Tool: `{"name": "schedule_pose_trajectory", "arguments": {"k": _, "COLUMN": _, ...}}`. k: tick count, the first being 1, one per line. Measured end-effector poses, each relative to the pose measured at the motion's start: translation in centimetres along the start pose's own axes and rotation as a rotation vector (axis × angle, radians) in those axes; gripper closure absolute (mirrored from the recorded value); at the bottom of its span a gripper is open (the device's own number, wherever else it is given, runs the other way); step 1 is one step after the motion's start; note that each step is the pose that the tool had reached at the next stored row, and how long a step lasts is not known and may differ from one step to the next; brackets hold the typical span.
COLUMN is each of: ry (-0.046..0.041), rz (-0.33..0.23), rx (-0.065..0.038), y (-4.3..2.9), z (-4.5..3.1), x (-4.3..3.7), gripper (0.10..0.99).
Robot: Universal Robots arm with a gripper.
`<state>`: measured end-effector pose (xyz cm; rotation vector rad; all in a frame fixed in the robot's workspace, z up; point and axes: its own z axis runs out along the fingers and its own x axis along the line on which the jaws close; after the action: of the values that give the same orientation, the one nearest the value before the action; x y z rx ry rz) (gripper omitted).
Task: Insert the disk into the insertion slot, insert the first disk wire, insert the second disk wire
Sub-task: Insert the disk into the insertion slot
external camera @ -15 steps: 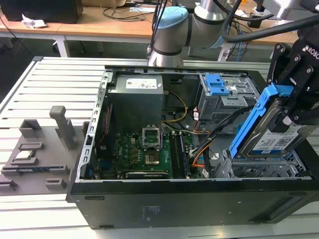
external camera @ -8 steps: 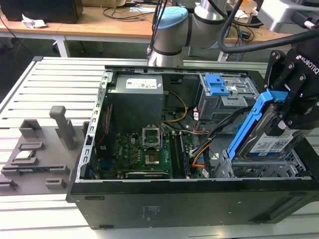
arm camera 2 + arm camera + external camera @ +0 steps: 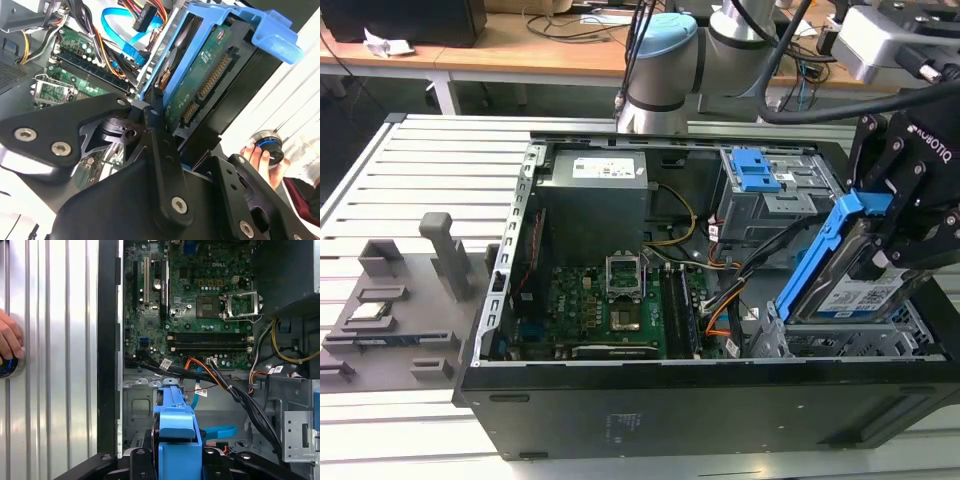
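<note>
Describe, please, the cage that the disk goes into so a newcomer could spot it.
Find the open black computer case; in its near corner at the exterior view's right sits a low silver-grey metal cage, under the tilted blue-framed disk. The taller grey cage behind it wears blue tabs; this one has none.

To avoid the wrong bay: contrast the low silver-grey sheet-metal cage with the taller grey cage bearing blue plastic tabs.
The taller grey cage has blue plastic tabs on top; the low silver-grey sheet-metal cage shows none. In the exterior view, the taller one stands farther back in the case, the low one at its near corner. The blue-framed silver hard drive is tilted over the low cage, not the taller. Both are grey metal.
</note>
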<state>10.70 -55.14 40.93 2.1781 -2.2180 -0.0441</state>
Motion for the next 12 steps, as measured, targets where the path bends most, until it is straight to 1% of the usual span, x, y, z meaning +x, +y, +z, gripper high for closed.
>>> {"name": "schedule_pose_trajectory", "arguments": {"k": 1, "ry": -0.0003, "rz": 0.000, "rx": 0.000, "y": -0.02, "z": 0.43, "x": 0.00, "gripper": 0.725}}
{"name": "schedule_pose_trajectory", "arguments": {"k": 3, "ry": 0.0000, "rz": 0.000, "rx": 0.000, "y": -0.04, "z": 0.81, "x": 0.00, "gripper": 0.725}}
{"name": "schedule_pose_trajectory", "arguments": {"k": 9, "ry": -0.0001, "rz": 0.000, "rx": -0.001, "y": -0.11, "z": 2.55, "x": -0.01, "gripper": 0.725}}
{"name": "schedule_pose_trajectory", "arguments": {"k": 12, "ry": -0.0001, "rz": 0.000, "rx": -0.001, "y": -0.13, "z": 3.02, "x": -0.01, "gripper": 0.725}}
